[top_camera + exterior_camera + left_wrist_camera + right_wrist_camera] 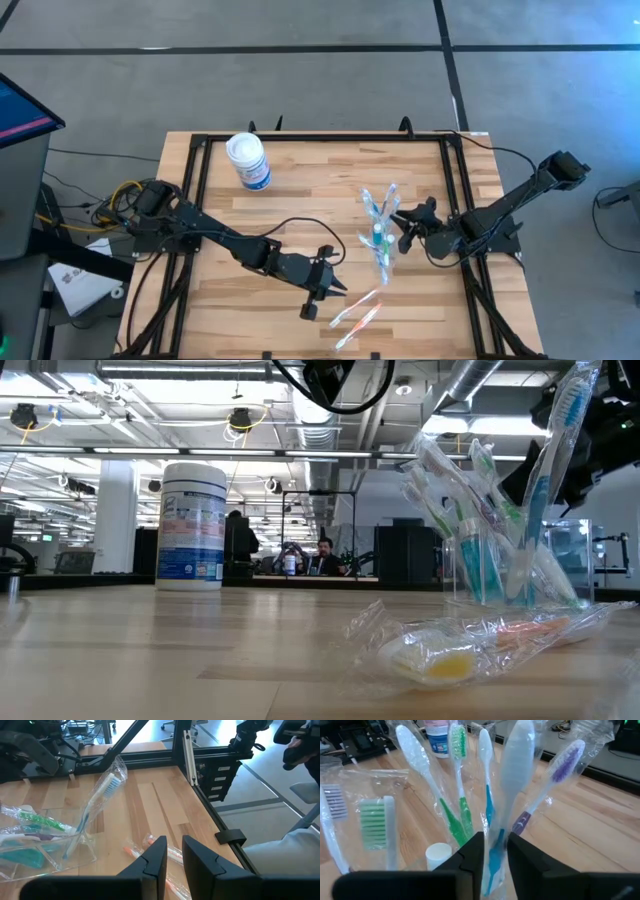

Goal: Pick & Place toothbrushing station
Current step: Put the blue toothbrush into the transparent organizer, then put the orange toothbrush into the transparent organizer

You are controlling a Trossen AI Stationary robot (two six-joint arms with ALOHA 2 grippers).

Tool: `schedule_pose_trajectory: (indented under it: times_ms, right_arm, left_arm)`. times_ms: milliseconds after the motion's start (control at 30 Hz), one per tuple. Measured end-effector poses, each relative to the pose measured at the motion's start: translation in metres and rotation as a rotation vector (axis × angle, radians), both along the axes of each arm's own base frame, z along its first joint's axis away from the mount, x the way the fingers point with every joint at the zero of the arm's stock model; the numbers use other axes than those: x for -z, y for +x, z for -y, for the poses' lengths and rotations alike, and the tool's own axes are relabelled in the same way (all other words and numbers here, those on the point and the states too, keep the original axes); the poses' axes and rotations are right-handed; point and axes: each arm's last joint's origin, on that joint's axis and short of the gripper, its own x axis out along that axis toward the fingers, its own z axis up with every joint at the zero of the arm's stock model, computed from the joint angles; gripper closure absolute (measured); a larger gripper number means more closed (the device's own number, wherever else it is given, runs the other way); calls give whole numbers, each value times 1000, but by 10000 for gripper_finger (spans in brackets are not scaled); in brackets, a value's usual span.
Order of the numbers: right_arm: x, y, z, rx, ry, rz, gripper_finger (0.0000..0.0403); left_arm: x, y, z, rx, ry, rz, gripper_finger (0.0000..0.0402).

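Right gripper (490, 851) opening around wrapped blue toothbrush (512, 775) over the cup (379, 243). Left gripper (335, 292) narrowly open, empty, at cup's 7 o'clock.

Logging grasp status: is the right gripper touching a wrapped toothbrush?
Touching. The right wrist view shows the right gripper opening around a blue wrapped toothbrush standing in the cup.

**No legible text**

The white canister (193, 526) is showing a blue label with print on it, but the lettering is proving too small to read. Nothing else is bearing readable words, numbers or signs.
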Motion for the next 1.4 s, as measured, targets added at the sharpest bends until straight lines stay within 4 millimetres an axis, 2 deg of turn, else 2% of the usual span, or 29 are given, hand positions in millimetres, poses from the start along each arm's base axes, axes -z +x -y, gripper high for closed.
schedule_pose_trajectory:
  times_ms: [333,500,733,1033,1400]
  right_arm:
    - [-11,5,-3,-29,-38,-1,234]
    - [-22,9,-5,-54,-76,-6,210]
    - [-33,10,-6,-63,-120,-69,222]
    - [-64,12,-8,-90,-122,-134,244]
    - [-92,4,-36,-316,-40,-118,259]
  left_arm:
    - [0,0,0,0,1,-3,348]
    - [0,0,0,0,1,-3,348]
    - [0,0,0,0,1,-3,348]
    - [0,0,0,0,1,-4,348]
    - [1,0,0,0,3,-7,348]
